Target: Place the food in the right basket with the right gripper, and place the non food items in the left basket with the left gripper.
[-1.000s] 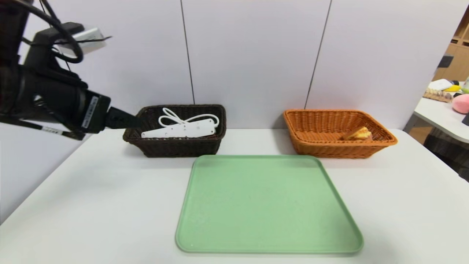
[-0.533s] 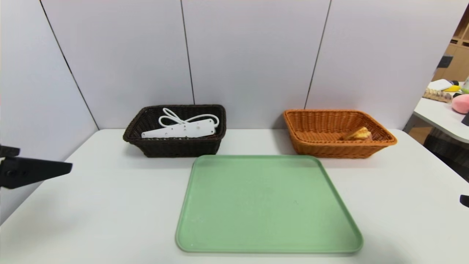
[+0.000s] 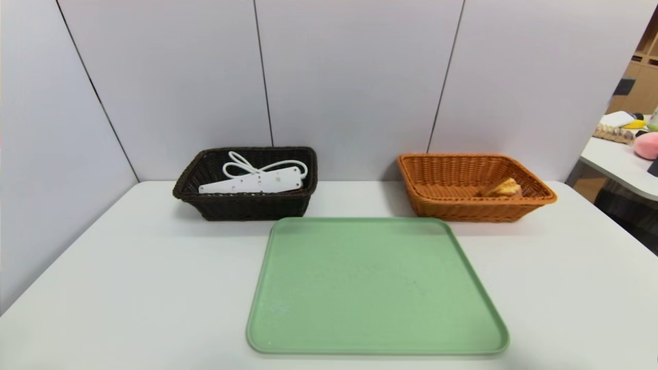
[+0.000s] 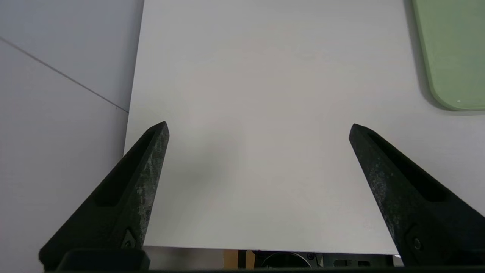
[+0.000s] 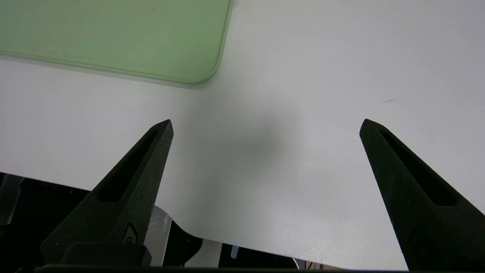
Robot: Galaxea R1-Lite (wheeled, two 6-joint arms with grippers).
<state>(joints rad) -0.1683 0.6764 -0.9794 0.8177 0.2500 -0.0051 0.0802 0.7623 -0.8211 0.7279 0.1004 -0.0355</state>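
Two woven wicker baskets stand at the far side of the white table (image 3: 128,267), well apart, each rectangular with flared sides. The left basket (image 3: 247,204), dark brown to near black, holds one long white power strip (image 3: 252,182), lying lengthwise and tilted against the weave, with its white cord (image 3: 247,165) looped behind it. Further contents beneath the strip cannot be confirmed, as the near wall hides the floor of the basket. The right basket (image 3: 475,203), orange-tan, holds one piece of food (image 3: 504,187), yellow-orange with a browner top, sitting toward its right end; only its upper part clears the rim.

Between and in front of the baskets lies one pale green tray (image 3: 378,288), flat, smooth, rectangular with rounded corners and a low raised lip. Nothing lies on it.

Neither arm appears in the head view. The left gripper (image 4: 257,127) hangs over bare table near its front left edge, its two black tapered fingers (image 4: 147,170) spread wide with nothing between them. The right gripper (image 5: 265,123) hangs over bare table by the tray's near right corner, fingers (image 5: 398,174) likewise spread wide and holding nothing.
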